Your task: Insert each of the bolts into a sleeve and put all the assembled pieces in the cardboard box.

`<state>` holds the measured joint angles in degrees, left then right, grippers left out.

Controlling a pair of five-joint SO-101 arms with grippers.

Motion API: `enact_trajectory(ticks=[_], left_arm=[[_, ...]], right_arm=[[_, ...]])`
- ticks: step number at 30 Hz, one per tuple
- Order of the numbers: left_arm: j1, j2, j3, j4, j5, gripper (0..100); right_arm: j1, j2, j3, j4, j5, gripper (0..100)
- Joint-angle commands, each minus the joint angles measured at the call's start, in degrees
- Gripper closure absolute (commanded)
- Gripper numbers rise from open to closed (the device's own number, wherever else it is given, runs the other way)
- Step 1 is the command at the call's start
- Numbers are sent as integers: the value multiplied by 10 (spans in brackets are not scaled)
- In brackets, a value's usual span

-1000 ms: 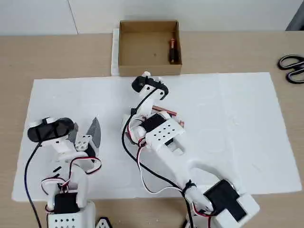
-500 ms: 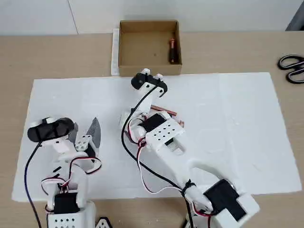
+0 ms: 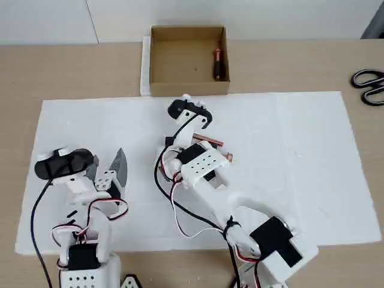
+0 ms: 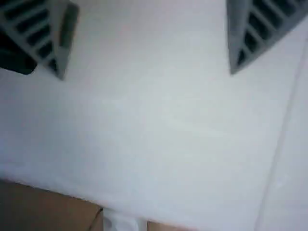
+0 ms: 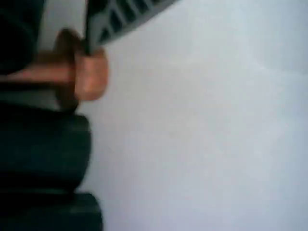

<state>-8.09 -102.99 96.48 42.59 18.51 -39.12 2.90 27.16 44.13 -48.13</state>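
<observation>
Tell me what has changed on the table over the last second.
The right arm swung slightly. Its rear joint shifted toward the left arm, and its wrist nudged toward the cardboard box, then came back. The right gripper kept hold of the copper-coloured piece, which barely moved. Unchanged: the left arm, the open left gripper, the assembled piece in the box, the scissors.

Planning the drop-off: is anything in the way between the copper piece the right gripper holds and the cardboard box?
Nothing visible does. Bare white sheet lies between the copper piece in the right gripper and the cardboard box, whose top is open.
</observation>
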Motion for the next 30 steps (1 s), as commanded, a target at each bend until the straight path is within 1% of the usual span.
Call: enact_trajectory(ticks=[1, 9, 11, 14, 15, 17, 21, 24, 27, 30], left_arm=[[-4, -6, -1, -3, 0, 789], [-4, -6, -1, -3, 0, 789], [-4, -6, -1, -3, 0, 789], [-4, -6, -1, -3, 0, 789], [-4, -6, -1, -3, 0, 789], [-4, -6, -1, -3, 0, 789], [-4, -6, -1, -3, 0, 789], [-4, -6, -1, -3, 0, 789], [-4, -6, -1, -3, 0, 789], [-4, -6, -1, -3, 0, 789]], right_arm=[[7, 0, -25, -9, -2, 823], [7, 0, -24, -4, -2, 826], [7, 0, -23, 0, -2, 868], [7, 0, -22, 12, -2, 982], [8, 0, -21, 13, -2, 998], [12, 0, -19, 15, -2, 980], [15, -2, -18, 17, -1, 995], [14, -6, -23, 41, 0, 995], [14, -31, -32, 81, 30, 995], [14, -93, -34, 132, 66, 995]])
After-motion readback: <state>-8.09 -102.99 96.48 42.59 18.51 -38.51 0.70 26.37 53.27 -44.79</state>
